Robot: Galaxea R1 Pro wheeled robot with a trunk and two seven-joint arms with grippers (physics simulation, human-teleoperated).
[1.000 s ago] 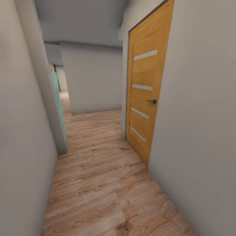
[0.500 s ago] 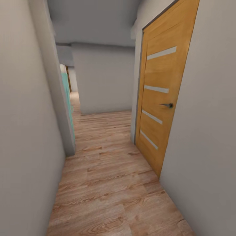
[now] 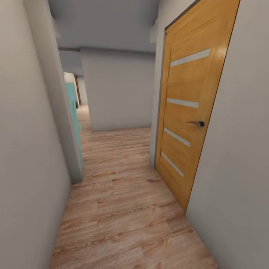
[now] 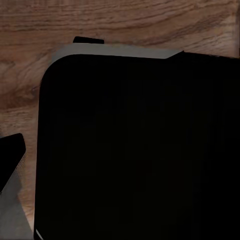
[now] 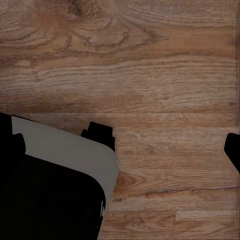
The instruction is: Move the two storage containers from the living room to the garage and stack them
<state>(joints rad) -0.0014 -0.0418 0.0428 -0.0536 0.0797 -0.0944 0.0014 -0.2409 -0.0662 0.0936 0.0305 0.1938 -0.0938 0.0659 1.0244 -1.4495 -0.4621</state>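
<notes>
I'm in a narrow hallway: grey wall to my left, a teal door past its corner, wood-plank floor ahead, an oak door shut on my right. No containers here; I'm in transit. Both arms hang over the robot base, and I can't tell either claw's opening.

Narrow hallway with a wood-plank floor and pale walls.

The plank floor runs from near to far between a plain grey-white wall on the left and another on the right. A honey-coloured wooden door with four pale horizontal strips and a dark lever handle stands on the right. Far ahead a white wall closes the passage beneath a grey ceiling. A teal panel shows at the left corner.
</notes>
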